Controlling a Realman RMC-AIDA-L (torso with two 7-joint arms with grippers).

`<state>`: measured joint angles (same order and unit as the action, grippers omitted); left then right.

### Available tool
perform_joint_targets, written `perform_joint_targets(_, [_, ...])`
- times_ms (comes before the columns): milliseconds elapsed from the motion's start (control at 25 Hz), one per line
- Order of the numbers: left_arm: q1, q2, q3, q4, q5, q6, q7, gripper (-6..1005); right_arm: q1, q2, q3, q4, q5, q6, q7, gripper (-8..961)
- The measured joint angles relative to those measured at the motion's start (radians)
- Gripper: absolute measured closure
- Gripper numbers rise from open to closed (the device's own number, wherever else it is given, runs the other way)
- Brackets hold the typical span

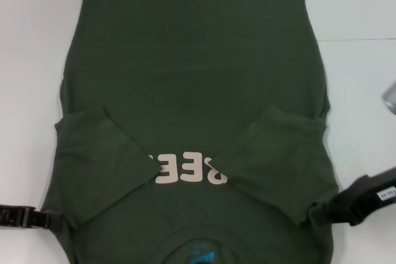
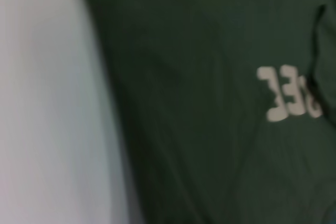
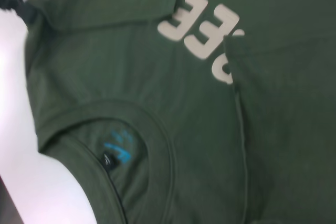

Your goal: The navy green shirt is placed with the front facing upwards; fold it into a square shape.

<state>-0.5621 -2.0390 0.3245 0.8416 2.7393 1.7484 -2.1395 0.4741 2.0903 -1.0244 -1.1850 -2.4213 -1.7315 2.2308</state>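
Spread flat, the shirt covers the middle of the white table, front up, its collar at the near edge and its hem toward the far edge. Both sleeves lie folded inward over the chest, partly covering the cream letters. At the near left edge the left gripper meets the cloth; at the near right the right gripper does likewise. The left one is clamped; whether the right one is, I cannot tell.

head: high, looking down | wrists: close, sharing lettering on shirt
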Motion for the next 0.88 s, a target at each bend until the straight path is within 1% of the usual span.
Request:
perform_joint_targets(200, [0.018,0.012,-0.122,-0.041,-0.053,-0.002,0.171,970,-0.038,0.000,0.189,0.123,0.063,0.005,-0.199,912])
perform_joint_targets(360, [0.038,0.014,-0.178,-0.086,-0.095,-0.003,0.329,971,-0.079,-0.004,0.356,0.241,0.121,-0.003,-0.391,912])
perform_joint_targets(520, [0.059,0.007,-0.193,-0.123,-0.145,-0.009,0.441,971,-0.121,-0.004,0.489,0.347,0.151,-0.018,-0.596,912])
perform_joint_targets(680, [0.066,0.005,-0.197,-0.163,-0.160,-0.026,0.504,970,-0.157,-0.005,0.619,0.428,0.181,-0.057,-0.786,912])
perform_joint_targets(760, [0.069,0.004,-0.196,-0.180,-0.160,-0.034,0.537,970,-0.171,-0.007,0.659,0.455,0.184,-0.064,-0.839,912])
perform_joint_targets(880, [0.074,0.000,-0.194,-0.195,-0.160,-0.038,0.606,970,-0.191,-0.008,0.690,0.484,0.184,-0.061,-0.870,912])
